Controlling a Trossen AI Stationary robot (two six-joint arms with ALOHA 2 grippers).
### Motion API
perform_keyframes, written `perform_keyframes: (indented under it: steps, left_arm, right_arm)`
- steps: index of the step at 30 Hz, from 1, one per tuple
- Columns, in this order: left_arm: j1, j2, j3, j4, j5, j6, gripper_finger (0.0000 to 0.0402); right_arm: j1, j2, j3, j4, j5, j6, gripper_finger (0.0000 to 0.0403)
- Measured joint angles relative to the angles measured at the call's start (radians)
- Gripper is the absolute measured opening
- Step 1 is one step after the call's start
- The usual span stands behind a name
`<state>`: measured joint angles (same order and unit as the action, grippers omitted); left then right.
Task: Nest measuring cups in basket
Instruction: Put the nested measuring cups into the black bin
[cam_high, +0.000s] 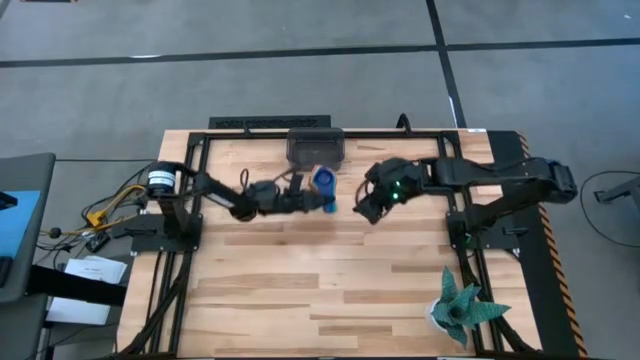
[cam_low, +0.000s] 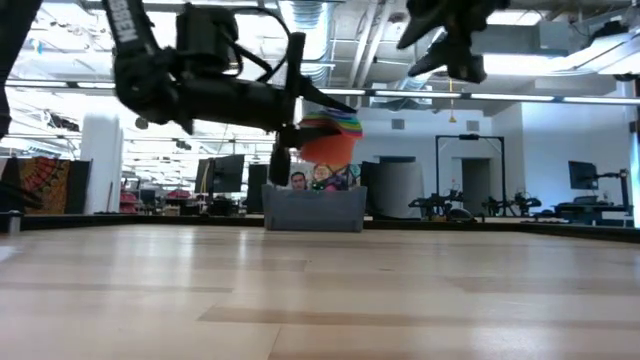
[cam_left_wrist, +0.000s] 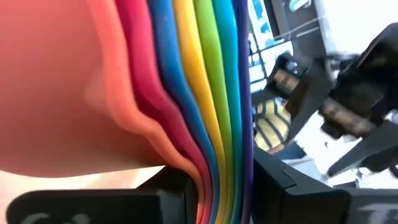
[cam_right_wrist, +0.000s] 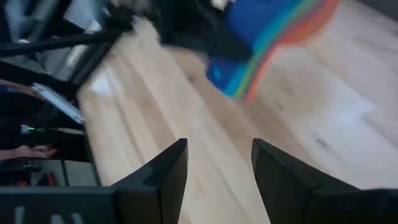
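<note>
Cups (cam_left_wrist: 180, 93) sit clamped in left claw (cam_high: 318, 203), upper centre; keep them level over basket (cam_high: 315, 146), right claw (cam_high: 371, 212) spread empty.

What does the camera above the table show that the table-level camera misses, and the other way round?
Only the overhead view shows the spiky teal plant at the table's near right corner, and the whole layout of both arms.

Only the table-level view shows that the nested measuring cups hang in the air above the wood, not resting on it, with the room behind.

Both show the stack held by the left gripper, the right gripper with nothing in its open jaws, and the basket at the far edge.
</note>
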<state>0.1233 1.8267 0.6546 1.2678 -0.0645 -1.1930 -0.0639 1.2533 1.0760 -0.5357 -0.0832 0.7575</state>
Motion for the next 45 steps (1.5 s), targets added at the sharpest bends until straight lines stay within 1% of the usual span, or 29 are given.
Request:
perform_keyframes:
  steps: [4, 10, 15, 19, 21, 25, 28, 30, 35, 39, 42, 45]
  left_arm:
    - [0.111, 0.000, 0.044, -0.030, 0.079, -0.016, 0.0087]
    - [0.265, 0.000, 0.056, -0.136, 0.220, -0.073, 0.0088]
    - [0.342, 0.000, 0.056, -0.158, 0.299, -0.121, 0.0088]
    - [0.386, 0.000, 0.056, -0.179, 0.340, -0.150, 0.0088]
    - [0.397, 0.000, 0.056, -0.205, 0.338, -0.170, 0.0088]
    - [0.401, 0.006, 0.060, -0.204, 0.298, -0.218, 0.0088]
    - [0.393, 0.007, 0.094, -0.211, 0.287, -0.227, 0.0088]
    - [0.387, 0.007, 0.130, -0.256, 0.270, -0.228, 0.0088]
    - [0.383, 0.008, 0.202, -0.414, 0.224, -0.182, 0.0088]
    - [0.397, 0.008, 0.207, -0.444, 0.194, -0.189, 0.0088]
    - [0.409, 0.008, 0.207, -0.462, 0.190, -0.218, 0.0088]
    - [0.411, 0.008, 0.207, -0.435, 0.179, -0.249, 0.0088]
  right_arm:
    - [-0.099, 0.009, 0.000, 0.005, -0.043, -0.056, 0.0202]
    - [-0.282, 0.011, -0.001, 0.005, -0.113, -0.112, 0.0199]
    - [-0.408, 0.012, -0.001, 0.033, -0.179, -0.115, 0.0199]
    - [-0.481, 0.012, -0.001, 0.068, -0.237, -0.135, 0.0199]
    - [-0.509, 0.012, -0.001, 0.074, -0.256, -0.149, 0.0198]
    - [-0.557, 0.012, -0.001, 0.077, -0.310, -0.182, 0.0196]
    - [-0.577, 0.012, -0.001, 0.077, -0.344, -0.197, 0.0197]
    - [-0.584, 0.012, -0.001, 0.075, -0.359, -0.210, 0.0197]
    - [-0.593, 0.012, -0.001, 0.070, -0.377, -0.239, 0.0194]
    - [-0.593, 0.012, -0.001, 0.071, -0.388, -0.256, 0.0194]
    - [-0.593, 0.012, -0.001, 0.072, -0.389, -0.263, 0.0196]
    - [-0.593, 0.012, -0.001, 0.072, -0.390, -0.271, 0.0197]
